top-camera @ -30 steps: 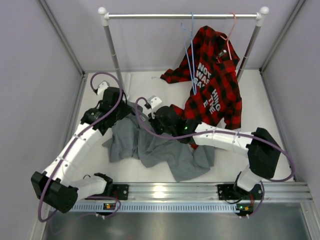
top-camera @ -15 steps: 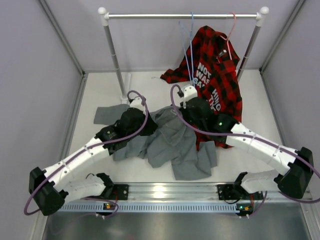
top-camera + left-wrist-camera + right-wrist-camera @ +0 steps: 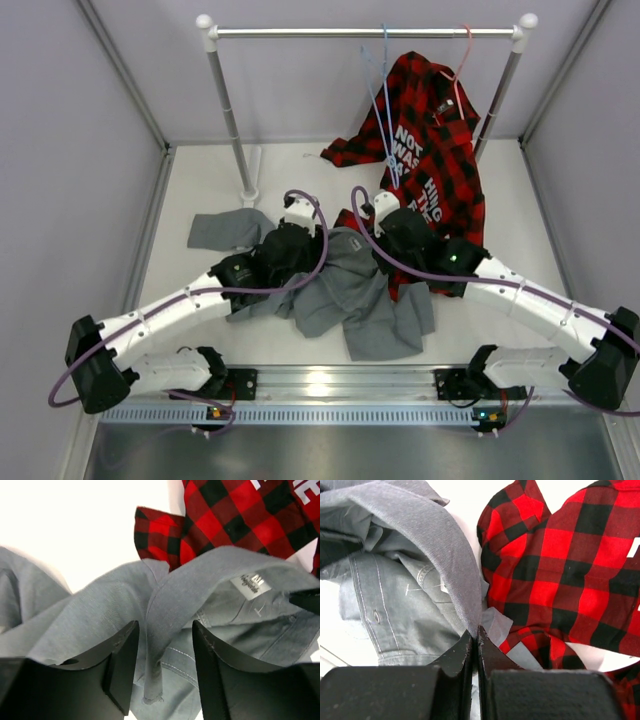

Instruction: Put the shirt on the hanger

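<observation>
- The white table (image 3: 230, 326) carries everything. At its far side stands one rack (image 3: 300, 32) with a metal rail.
- I count two shirts. The red-and-black plaid shirt (image 3: 450, 190) hangs from the right part of the rail and its lower part spreads onto the table. It lies just beside the far right edge of the grey shirt (image 3: 365, 300).
- The grey shirt is a crumpled heap in the middle of the table. Its long axis runs from far left to near right. The collar is on the far side, raised between my two grippers.
- My left gripper (image 3: 165, 625) is moderately open, and a fold of the collar hangs loose between its fingers.
- My right gripper (image 3: 475, 632) is closed and pinches the collar edge of the grey shirt.
- I count two hangers, both on the rail. The blue hanger (image 3: 385, 110) hangs hook up, its long axis almost vertical, in front of the plaid shirt. The pink hanger (image 3: 468, 45) holds the plaid shirt.
- One small white label (image 3: 250, 585) shows inside the collar.
</observation>
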